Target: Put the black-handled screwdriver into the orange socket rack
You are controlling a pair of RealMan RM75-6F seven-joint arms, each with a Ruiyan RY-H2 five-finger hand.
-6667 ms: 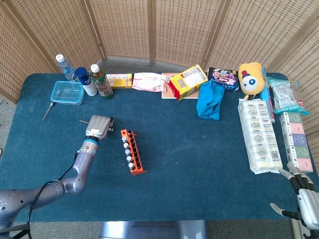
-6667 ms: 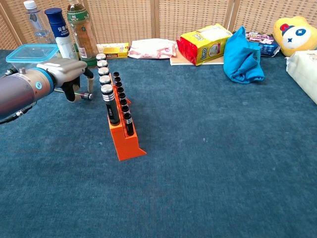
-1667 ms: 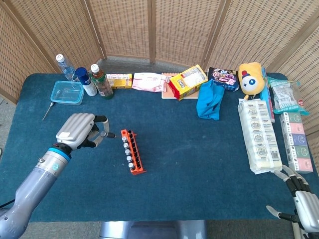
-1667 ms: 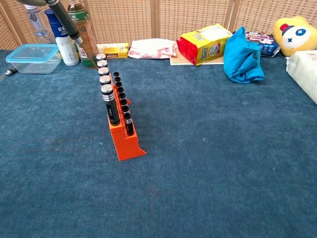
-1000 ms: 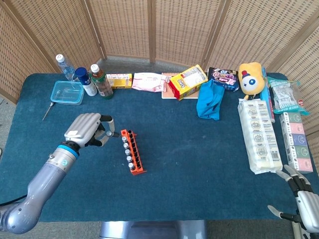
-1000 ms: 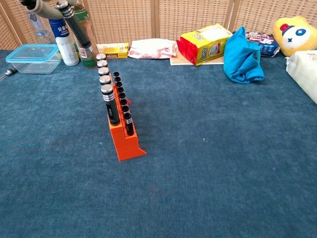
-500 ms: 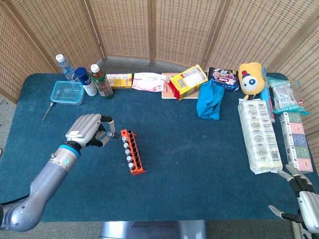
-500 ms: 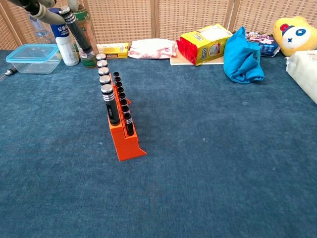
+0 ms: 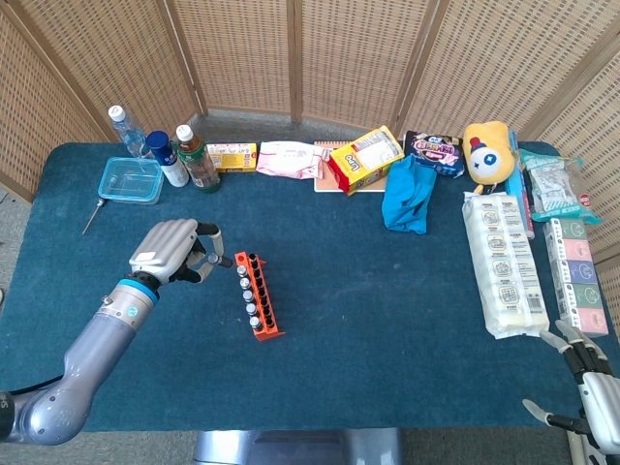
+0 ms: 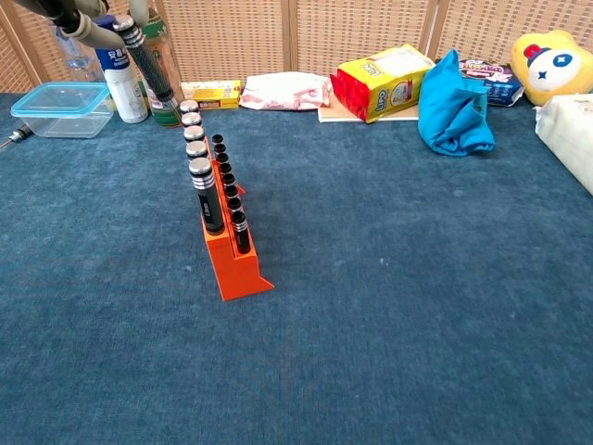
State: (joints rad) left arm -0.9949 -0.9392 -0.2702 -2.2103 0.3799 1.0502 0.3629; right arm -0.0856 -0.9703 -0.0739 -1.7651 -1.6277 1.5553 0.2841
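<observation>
**Left hand holds the screwdriver just short of the rack**

Far left, beyond the hand, a loose small tool (image 9: 92,215) lies on the blue table (image 9: 387,320), with a clear plastic box (image 9: 130,179) just past it and three bottles (image 9: 167,155) lined up behind. Now the left hand (image 9: 172,252) itself: it hovers above the table, fingers curled round the black-handled screwdriver (image 10: 146,63), and that grip is firm. In the chest view the tool hangs tilted at the top left corner, silver cap up by the fingers (image 10: 82,26), dark shaft slanting down and to the right, clear of the cloth.

Just to the right of the hand stands the orange socket rack (image 9: 259,310), upright on the table, a row of silver-capped bits (image 10: 197,158) in one line of holes and black sockets in the other. The screwdriver's lower end sits just left of the rack's far end, near but not touching it.

Well off to the right of the hand: a yellow snack bag (image 9: 365,160), a blue cloth (image 9: 406,197), a yellow plush toy (image 9: 487,152) and long white packets (image 9: 504,262).

Bottom right corner, the right hand (image 9: 593,383) sits at the table edge, fingers apart, holding nothing.
</observation>
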